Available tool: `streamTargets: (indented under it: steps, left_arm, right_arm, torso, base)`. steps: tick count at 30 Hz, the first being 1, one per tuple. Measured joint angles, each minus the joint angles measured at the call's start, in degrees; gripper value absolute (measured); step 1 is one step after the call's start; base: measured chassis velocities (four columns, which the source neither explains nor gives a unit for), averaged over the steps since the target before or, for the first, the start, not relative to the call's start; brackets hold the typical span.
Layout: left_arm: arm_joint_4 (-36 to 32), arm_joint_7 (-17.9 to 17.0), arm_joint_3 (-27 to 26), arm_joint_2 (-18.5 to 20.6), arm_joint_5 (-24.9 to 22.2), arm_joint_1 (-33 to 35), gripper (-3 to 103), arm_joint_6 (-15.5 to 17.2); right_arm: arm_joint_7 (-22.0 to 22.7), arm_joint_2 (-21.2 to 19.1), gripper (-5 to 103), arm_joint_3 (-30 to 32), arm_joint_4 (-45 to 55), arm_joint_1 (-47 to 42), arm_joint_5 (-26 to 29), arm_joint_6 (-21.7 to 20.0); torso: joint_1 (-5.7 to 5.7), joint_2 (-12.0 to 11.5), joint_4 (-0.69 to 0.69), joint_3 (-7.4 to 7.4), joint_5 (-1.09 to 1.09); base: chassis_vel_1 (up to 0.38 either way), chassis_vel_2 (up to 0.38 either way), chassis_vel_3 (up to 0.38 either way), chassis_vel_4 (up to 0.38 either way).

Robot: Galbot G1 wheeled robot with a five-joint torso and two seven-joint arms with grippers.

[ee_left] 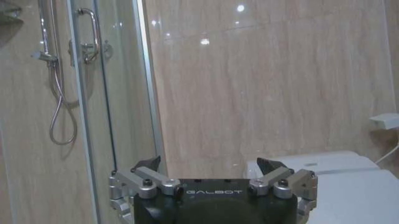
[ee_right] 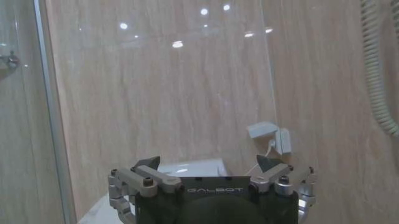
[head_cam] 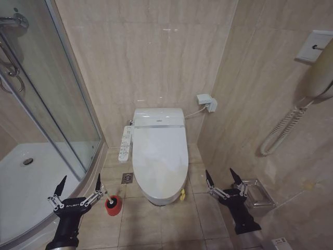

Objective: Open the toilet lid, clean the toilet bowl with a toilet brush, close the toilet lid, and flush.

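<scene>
- Toilet lid, large glossy white plastic oval cover: lowered flat over the toilet bowl, which it hides; small yellow-green item on the floor at the front right of the toilet's base
- Toilet brush, dark head in a small round red holder cup: stands on the beige tiled floor, front left of the toilet and beside the curved glass shower enclosure
- Left gripper: fingers spread wide, nothing held, hovering just left of the brush holder
- Right gripper: fingers spread wide, nothing held, hovering right of the toilet, near the wall
</scene>
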Motion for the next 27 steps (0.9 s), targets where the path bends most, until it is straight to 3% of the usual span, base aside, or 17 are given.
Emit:
streamTargets:
  steps: [11, 27]
  left_arm:
    - [0.0, 0.0, 0.0, 0.0, 0.0, -0.01, 100, 0.0]
    - [0.0, 0.0, 0.0, 0.0, 0.0, -0.01, 100, 0.0]
  right_arm:
    - [-1.3, -1.43, 100, 0.04, -4.91, 2.07, -6.4, 1.36]
    - [-1.31, -8.35, 100, -2.28, -17.2, 6.17, -7.23, 1.09]
  torso:
    - [0.08, -0.03, 0.01, 0.03, 0.0]
    - [0.03, -0.02, 0.0, 0.01, 0.01]
  base:
    - [-0.07, 0.099, 0.076, -0.09]
    - [0.0, 0.0, 0.0, 0.0]
